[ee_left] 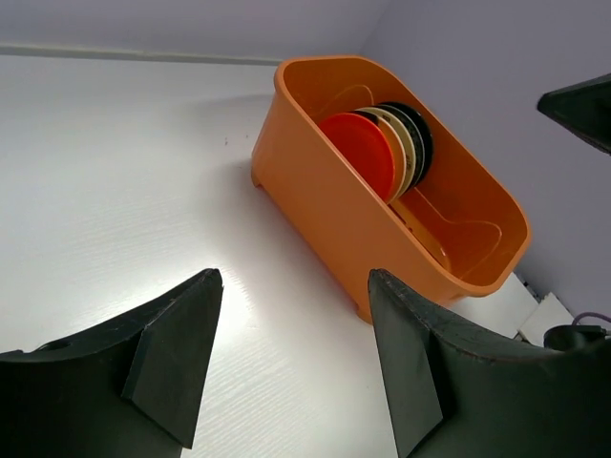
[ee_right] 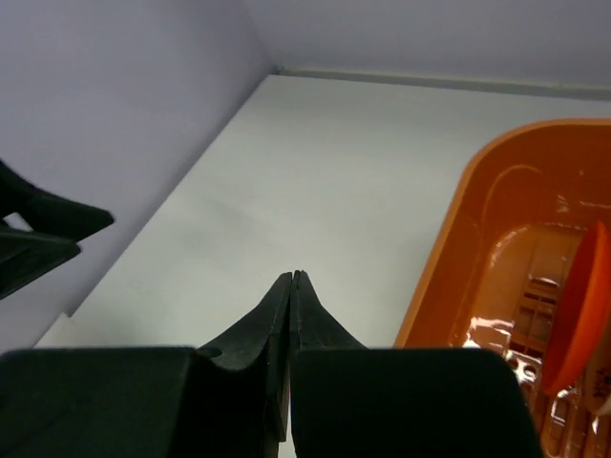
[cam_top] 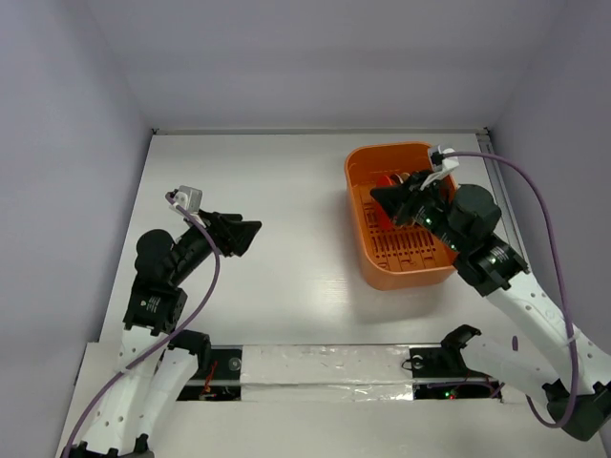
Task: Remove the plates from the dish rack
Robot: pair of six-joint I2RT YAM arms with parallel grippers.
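from above, the right gripper is seen over the orange plastic dish rack, jaws pressed together on nothing; the left gripper is held well apart, over bare white table. ahead of its spread jaws, the round-cornered rack is shown with the plates stood on edge inside: orange, cream, black. right of the closed right fingers, the rack's glossy rim and an orange plate are seen edge-on; open table is left ahead.

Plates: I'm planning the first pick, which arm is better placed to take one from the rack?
Right. The right gripper hangs over the rack by the plates, though shut; the left gripper is open but well away.
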